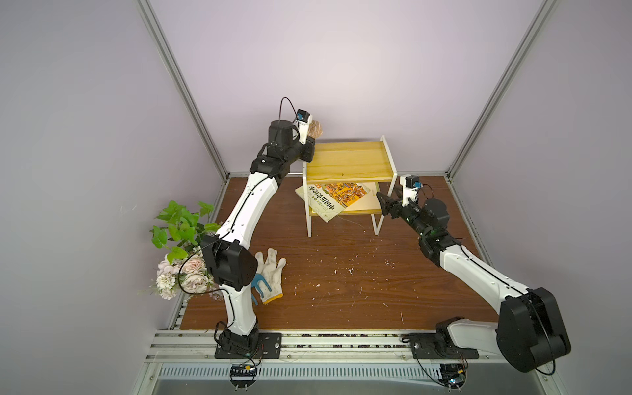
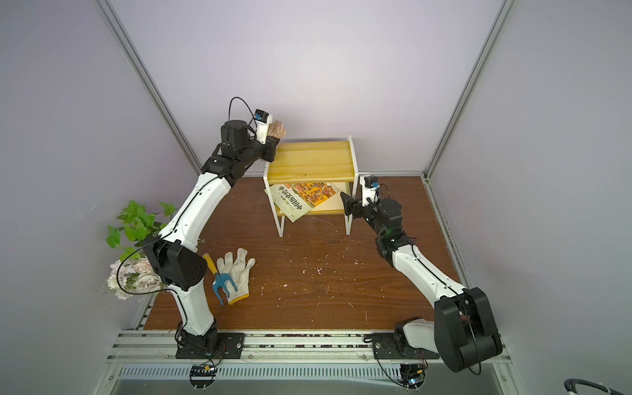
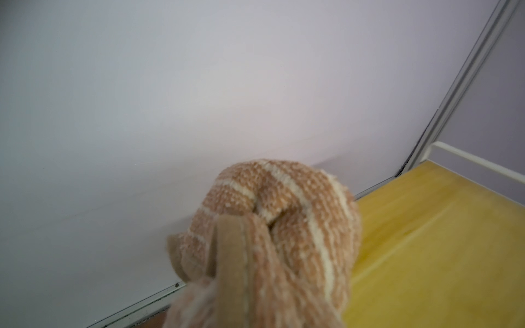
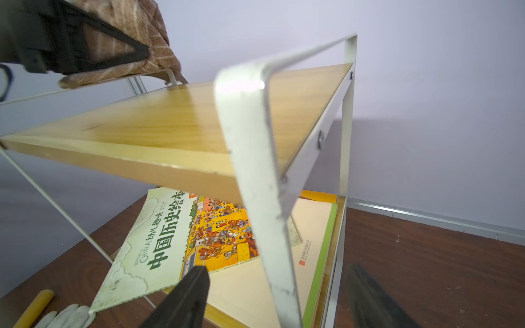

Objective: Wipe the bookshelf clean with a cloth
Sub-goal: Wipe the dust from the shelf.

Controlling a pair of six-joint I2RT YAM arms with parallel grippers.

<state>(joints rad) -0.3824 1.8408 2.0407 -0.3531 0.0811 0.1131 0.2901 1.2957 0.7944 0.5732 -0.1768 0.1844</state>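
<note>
Pale purple walls (image 1: 342, 51) stand around a brown wood bench (image 1: 342, 290) with small white crumbs on it.

In both top views the bookshelf (image 1: 349, 160) sits at the back of the bench. The left gripper (image 1: 312, 137) is up at the back left corner of the top board (image 1: 352, 150). It is closed tight on the cloth (image 1: 316, 129). The cloth is squashed into a ball that sticks out past the gripper toward the wall. The right gripper (image 1: 388, 199) is low down, just beside the front right leg of the bookshelf. It is open and holds nothing. A book (image 1: 337, 200) lies on the lower board and pokes out over the front. A white glove (image 1: 272, 277) and a small garden fork (image 2: 219, 280) lie near the left arm. Some flowers (image 1: 181, 260) stand at the left edge.

In the left wrist view the cloth (image 3: 272, 227) fills the middle and hides the gripper that holds it. The yellow top board (image 3: 440, 241) is just beside the cloth.

In the right wrist view the right gripper (image 4: 278, 301) is spread wide. A white post of the bookshelf (image 4: 255, 170) stands between its two fingers (image 4: 184, 298), and I cannot tell if they touch it. The book (image 4: 176, 238) lies under the top board. Far across the top board, the left gripper (image 4: 113, 54) holds the cloth (image 4: 150, 51) right at the far side rail. I cannot tell if the cloth rests on the rail.
</note>
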